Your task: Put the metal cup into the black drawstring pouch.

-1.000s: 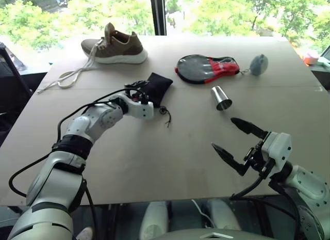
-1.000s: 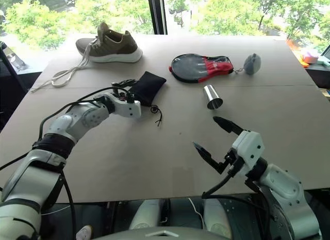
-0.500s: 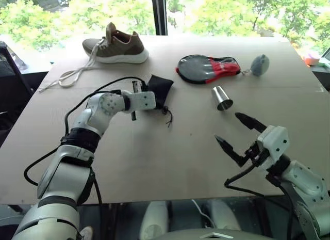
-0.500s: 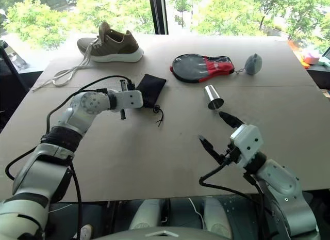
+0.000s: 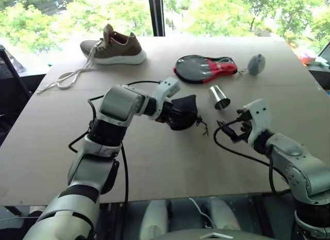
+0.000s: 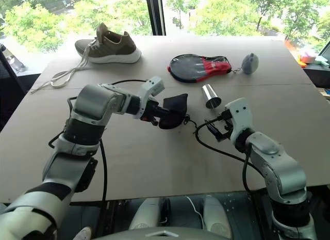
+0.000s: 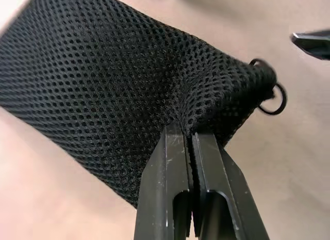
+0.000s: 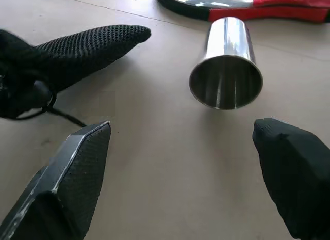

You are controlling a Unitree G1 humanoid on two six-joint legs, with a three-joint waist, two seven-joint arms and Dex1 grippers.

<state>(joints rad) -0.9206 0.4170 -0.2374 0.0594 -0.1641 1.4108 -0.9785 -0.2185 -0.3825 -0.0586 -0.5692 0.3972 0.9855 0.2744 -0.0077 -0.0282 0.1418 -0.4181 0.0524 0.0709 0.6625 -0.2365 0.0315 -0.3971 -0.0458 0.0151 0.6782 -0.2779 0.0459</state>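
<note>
brown sneaker (image 5: 115,45), black-and-red paddle case (image 5: 206,68), grey ball (image 5: 256,64)

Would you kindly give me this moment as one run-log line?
left end effector: shut on black drawstring pouch | right end effector: open, facing metal cup | cup: on its side on table, not in pouch

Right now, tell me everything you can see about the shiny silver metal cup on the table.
The shiny silver metal cup is a plain, handleless, slightly tapered steel tumbler. It lies on its side on the brown table, open mouth towards the robot, and looks empty. Its base points at the black-and-red paddle-shaped case just behind it. Nothing grips it: the open right gripper sits just short of its mouth, one finger to each side.
</note>
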